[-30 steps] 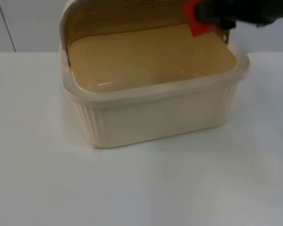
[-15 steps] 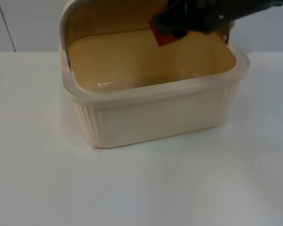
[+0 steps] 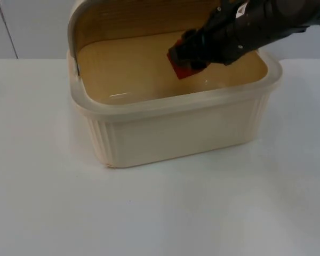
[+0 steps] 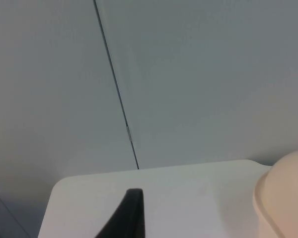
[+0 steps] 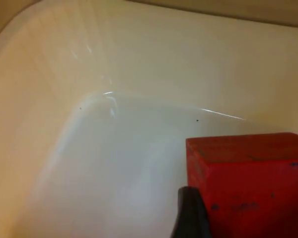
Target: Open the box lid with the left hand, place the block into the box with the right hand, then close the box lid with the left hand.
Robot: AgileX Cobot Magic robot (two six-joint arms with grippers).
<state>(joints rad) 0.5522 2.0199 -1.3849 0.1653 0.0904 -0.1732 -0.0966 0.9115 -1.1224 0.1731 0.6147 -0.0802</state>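
Observation:
A cream box [image 3: 176, 133] stands on the white table with its lid [image 3: 128, 18] swung up at the back. My right gripper [image 3: 184, 61] reaches down into the box from the right, shut on a red block [image 3: 181, 68] that hangs above the box floor. In the right wrist view the red block [image 5: 248, 183] sits against a black fingertip [image 5: 188, 213], over the pale inner floor of the box [image 5: 114, 163]. The left wrist view looks at the grey wall, with one black fingertip [image 4: 129, 215] and a curved cream edge of the box [image 4: 283, 198] beside it.
The white table [image 3: 149, 213] spreads wide in front of the box and to both sides. The grey partition wall [image 4: 188, 74] stands behind the table's far edge.
My right gripper carried the red block from the box's back right corner leftward, then lowered it into the box interior. The lid has stayed up.

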